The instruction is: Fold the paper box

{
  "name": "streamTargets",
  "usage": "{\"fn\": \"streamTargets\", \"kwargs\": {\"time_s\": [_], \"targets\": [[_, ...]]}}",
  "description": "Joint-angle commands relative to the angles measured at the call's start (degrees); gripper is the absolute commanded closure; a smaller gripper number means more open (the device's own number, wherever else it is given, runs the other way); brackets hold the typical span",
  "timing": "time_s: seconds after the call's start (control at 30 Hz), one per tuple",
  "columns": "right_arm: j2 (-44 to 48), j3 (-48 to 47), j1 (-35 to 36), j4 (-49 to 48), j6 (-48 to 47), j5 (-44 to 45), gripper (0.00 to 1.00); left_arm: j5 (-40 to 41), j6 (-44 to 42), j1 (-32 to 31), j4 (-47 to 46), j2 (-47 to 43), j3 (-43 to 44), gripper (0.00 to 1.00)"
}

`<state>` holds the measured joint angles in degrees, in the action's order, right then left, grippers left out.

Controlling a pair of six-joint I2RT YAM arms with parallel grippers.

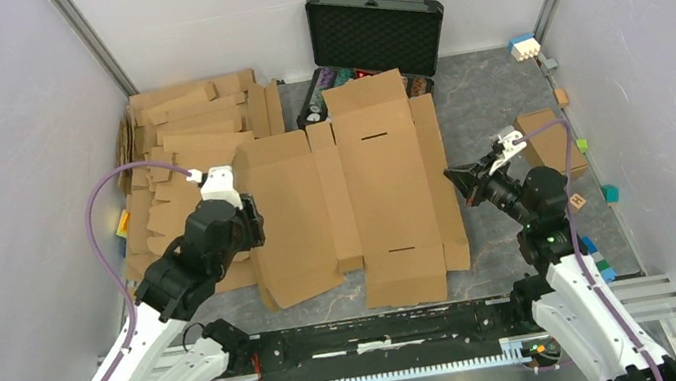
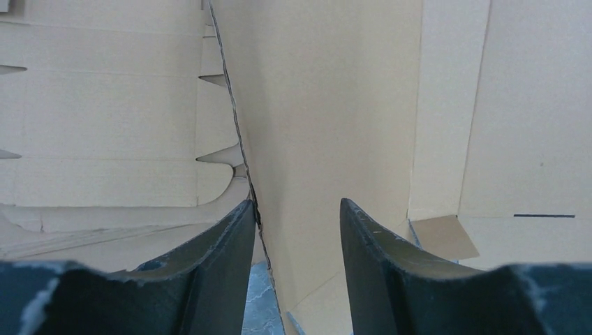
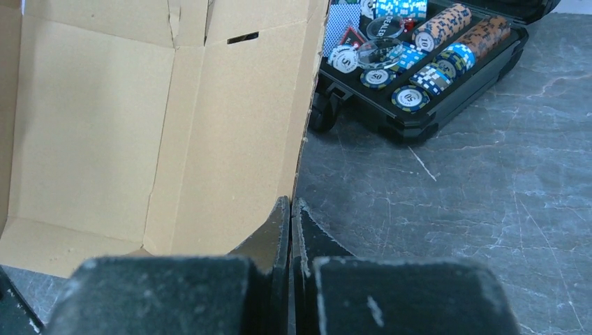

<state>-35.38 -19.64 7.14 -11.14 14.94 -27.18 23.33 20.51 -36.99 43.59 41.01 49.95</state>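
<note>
The paper box [image 1: 384, 184] lies as a large brown die-cut sheet in the middle of the table, its flaps spread out. My left gripper [image 1: 252, 218] is at the sheet's left edge. In the left wrist view its jaws [image 2: 297, 206] are open and straddle the edge of the raised left panel [image 2: 328, 105]. My right gripper [image 1: 458, 177] is at the sheet's right edge. In the right wrist view its fingers [image 3: 290, 201] are closed together on the edge of the right flap [image 3: 230, 139].
An open black case [image 1: 375, 28] of poker chips stands behind the sheet, also seen in the right wrist view [image 3: 419, 125]. A stack of flat cardboard sheets [image 1: 172, 124] lies at the left. A smaller brown box [image 1: 548, 134] and coloured blocks [image 1: 524, 46] sit at the right.
</note>
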Motion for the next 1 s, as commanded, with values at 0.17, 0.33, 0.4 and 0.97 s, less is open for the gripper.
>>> {"fn": "streamTargets", "kwargs": {"time_s": [0.17,0.33,0.4,0.97], "targets": [[2.42,0.52,0.28,-2.65,-1.86,0.77,1.00,5.27,2.04,3.30,3.75,2.95,0.50,0.80],[2.83,0.55,0.32,-2.56,-1.90,1.45,1.00,5.05,1.78,3.75,3.60,4.63,1.36,0.98],[2.58,0.76,0.28,-2.87,-1.71,2.52,1.00,3.49,1.02,3.68,1.94,3.36,1.25,0.98],[-9.46,-5.29,3.65,-26.98,0.76,6.28,1.00,-7.01,2.90,3.60,-5.92,6.33,12.81,0.98]]}}
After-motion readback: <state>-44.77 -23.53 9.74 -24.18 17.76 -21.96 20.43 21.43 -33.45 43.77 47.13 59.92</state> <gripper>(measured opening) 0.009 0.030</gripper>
